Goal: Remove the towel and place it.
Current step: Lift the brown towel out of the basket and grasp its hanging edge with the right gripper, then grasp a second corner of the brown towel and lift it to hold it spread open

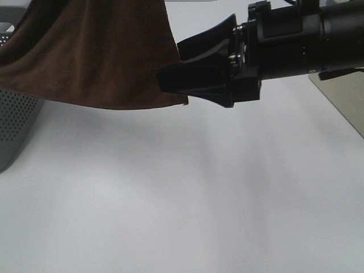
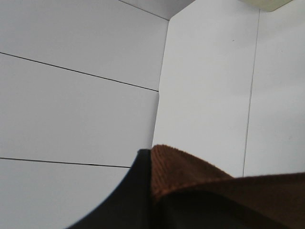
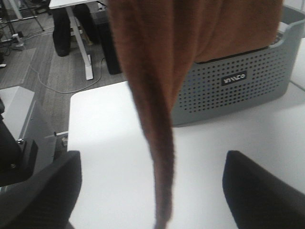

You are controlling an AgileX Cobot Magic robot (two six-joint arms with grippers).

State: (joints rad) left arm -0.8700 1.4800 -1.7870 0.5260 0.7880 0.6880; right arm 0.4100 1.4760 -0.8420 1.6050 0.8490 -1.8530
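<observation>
Towel (image 1: 96, 51), dark brown: suspended above worktop (image 1: 182, 199), clamped in closed left end effector (image 2: 145, 191); hung ungripped between spread-open right end effector (image 3: 152, 186).

The only lettering is on a small dark plate (image 3: 233, 78) fixed to the perforated wall of the grey basket (image 3: 267, 95). The plate lies out beyond the fingertips of the right hand (image 3: 152, 157), just to one side of the towel (image 3: 152, 71) that hangs between those fingers. It carries one short word in white capital letters, set in a single line. The picture is too blurred there to read the letters with any certainty. No other writing can be read in any view.
</observation>
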